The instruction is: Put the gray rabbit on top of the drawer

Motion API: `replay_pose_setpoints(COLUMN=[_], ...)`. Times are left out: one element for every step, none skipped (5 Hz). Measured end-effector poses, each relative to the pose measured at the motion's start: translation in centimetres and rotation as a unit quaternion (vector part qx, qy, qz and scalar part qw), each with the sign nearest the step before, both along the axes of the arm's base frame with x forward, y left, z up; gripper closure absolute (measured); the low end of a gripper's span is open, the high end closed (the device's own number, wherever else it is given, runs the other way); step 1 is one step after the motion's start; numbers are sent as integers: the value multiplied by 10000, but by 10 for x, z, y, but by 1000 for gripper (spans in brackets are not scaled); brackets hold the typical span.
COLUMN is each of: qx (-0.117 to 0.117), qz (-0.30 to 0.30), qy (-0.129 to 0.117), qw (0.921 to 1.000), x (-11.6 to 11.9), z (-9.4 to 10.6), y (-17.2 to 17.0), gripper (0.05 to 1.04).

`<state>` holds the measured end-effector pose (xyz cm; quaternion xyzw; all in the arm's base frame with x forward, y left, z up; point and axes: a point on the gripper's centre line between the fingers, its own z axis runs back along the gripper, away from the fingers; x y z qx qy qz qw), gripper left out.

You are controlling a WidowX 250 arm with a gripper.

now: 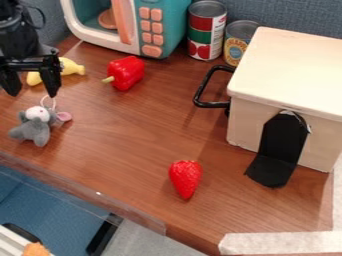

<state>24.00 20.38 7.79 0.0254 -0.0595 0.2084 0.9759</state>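
"Where's the claw?"

"Upper left of the frame: the black two-finger claw (pixel 32 94) hangs with its fingers spread wide, nothing between them."

"And the rabbit?"

"Just below it, near the left edge. The small gray plush rabbit (pixel 32 129) lies on the brown wood-grain table (pixel 133 135), its string loop near one fingertip. I can't tell whether they touch."

"What's around them?"

"A yellow toy banana (pixel 71 68) lies behind the claw, and a glossy red toy pepper (pixel 127 72) to the right of that. At the top stands a teal and white toy microwave (pixel 170 15), with a red-and-green tin can (pixel 206 30) and a shorter yellow-labelled can (pixel 239 44) beside it."

"Where's the drawer, then?"

"On the right side: a cream box-shaped drawer (pixel 287 65), black handle (pixel 203 86) facing left, black bent plate (pixel 282 140) against its near side. A red toy strawberry (pixel 185 177) lies at lower centre."

"And bottom right?"

"Pale tape (pixel 274 243) along the table edge."
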Motion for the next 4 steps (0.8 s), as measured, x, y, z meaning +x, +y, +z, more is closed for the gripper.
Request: replay_pose_setpoints(qx=[51, 52, 64, -75], qz=[114, 173, 265, 345], qy=[115, 266, 335, 487], qw=[9999, 9995, 9991, 9982], x=[-5, -9, -13, -16], z=[-14, -39, -45, -55], y=[4, 9, 12, 10], gripper=[83, 83, 134, 407])
